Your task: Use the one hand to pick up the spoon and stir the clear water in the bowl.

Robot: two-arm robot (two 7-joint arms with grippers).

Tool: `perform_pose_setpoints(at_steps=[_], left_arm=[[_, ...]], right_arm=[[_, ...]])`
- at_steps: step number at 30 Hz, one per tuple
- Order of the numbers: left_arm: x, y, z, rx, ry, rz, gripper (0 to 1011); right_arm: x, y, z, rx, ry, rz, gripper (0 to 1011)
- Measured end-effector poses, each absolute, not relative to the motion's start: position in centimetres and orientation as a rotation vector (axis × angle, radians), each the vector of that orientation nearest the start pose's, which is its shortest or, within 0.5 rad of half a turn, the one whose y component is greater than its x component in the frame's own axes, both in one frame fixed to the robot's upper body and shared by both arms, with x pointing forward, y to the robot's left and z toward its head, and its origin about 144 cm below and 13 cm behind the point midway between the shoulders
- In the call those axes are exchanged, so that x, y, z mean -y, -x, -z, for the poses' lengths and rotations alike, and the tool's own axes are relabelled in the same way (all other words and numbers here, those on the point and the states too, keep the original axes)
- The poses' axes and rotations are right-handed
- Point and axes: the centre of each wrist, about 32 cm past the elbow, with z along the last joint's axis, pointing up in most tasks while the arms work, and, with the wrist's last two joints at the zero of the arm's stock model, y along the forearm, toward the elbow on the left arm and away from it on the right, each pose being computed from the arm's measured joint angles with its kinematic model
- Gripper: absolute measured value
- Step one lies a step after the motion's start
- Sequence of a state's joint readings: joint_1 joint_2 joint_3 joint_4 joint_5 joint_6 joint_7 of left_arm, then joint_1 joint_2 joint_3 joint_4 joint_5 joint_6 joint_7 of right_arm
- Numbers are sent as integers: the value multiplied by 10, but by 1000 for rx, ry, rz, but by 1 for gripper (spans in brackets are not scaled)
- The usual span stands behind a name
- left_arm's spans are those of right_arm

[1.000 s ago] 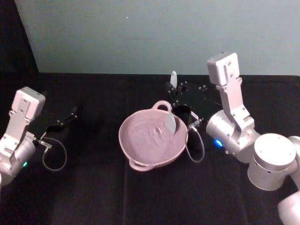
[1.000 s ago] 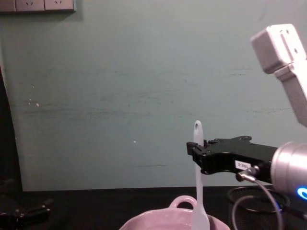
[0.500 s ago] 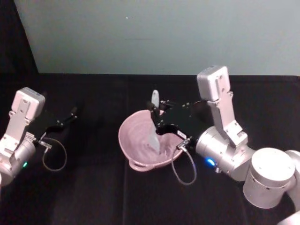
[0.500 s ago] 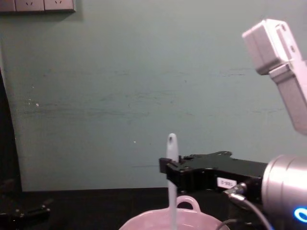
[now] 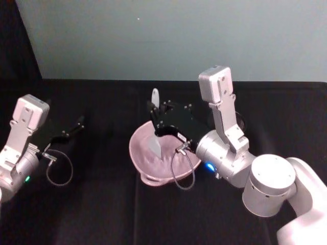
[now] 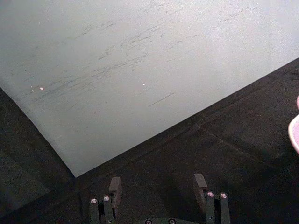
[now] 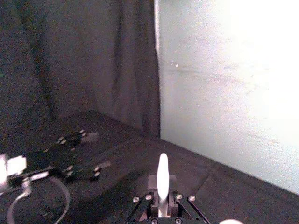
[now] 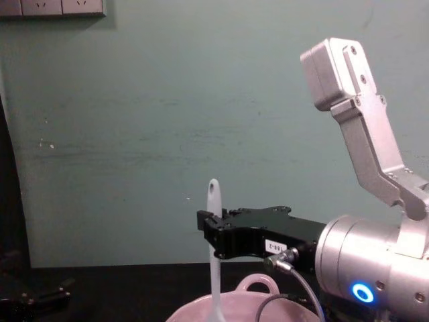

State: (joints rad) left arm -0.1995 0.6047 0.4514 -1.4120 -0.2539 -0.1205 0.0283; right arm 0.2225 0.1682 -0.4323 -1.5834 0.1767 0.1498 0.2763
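My right gripper point(image 5: 156, 120) is shut on the white spoon point(image 5: 155, 144) and holds it upright over the left part of the pink bowl point(image 5: 136, 150). The handle end points up and the scoop end dips into the bowl. In the chest view the spoon point(image 8: 214, 268) runs down from the black gripper point(image 8: 212, 240) into the bowl point(image 8: 196, 312), whose loop handle point(image 8: 259, 282) is on the rim behind. The right wrist view has the spoon handle point(image 7: 162, 173) standing between the fingers. Water is hard to make out against the pink glaze. My left gripper point(image 5: 71, 130) rests open at the far left.
A black cloth covers the table point(image 5: 102, 214), with a teal wall point(image 5: 153, 41) close behind. A cable loop point(image 5: 182, 174) hangs from my right wrist over the bowl's front rim. Another cable loop point(image 5: 59, 171) lies by my left arm.
My right gripper has carried the spoon leftward across the bowl, from the right rim to the left part. The left arm has stayed still.
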Motion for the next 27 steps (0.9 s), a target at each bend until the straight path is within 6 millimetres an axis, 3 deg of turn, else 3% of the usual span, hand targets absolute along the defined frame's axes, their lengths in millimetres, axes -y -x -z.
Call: perform_pose_setpoints(at_steps=[9, 15, 27], left_arm=[[-310, -489, -1140, 285, -304, -1248, 1011], [-310, -489, -1140, 285, -304, -1248, 1011], [-310, -489, -1140, 285, -304, -1248, 1011]], right_arm=[[144, -508, -1190, 94, 17, 967, 119], [152, -509, -1190, 121, 25, 1004, 119], [172, -494, -1214, 56, -13, 1012, 119]])
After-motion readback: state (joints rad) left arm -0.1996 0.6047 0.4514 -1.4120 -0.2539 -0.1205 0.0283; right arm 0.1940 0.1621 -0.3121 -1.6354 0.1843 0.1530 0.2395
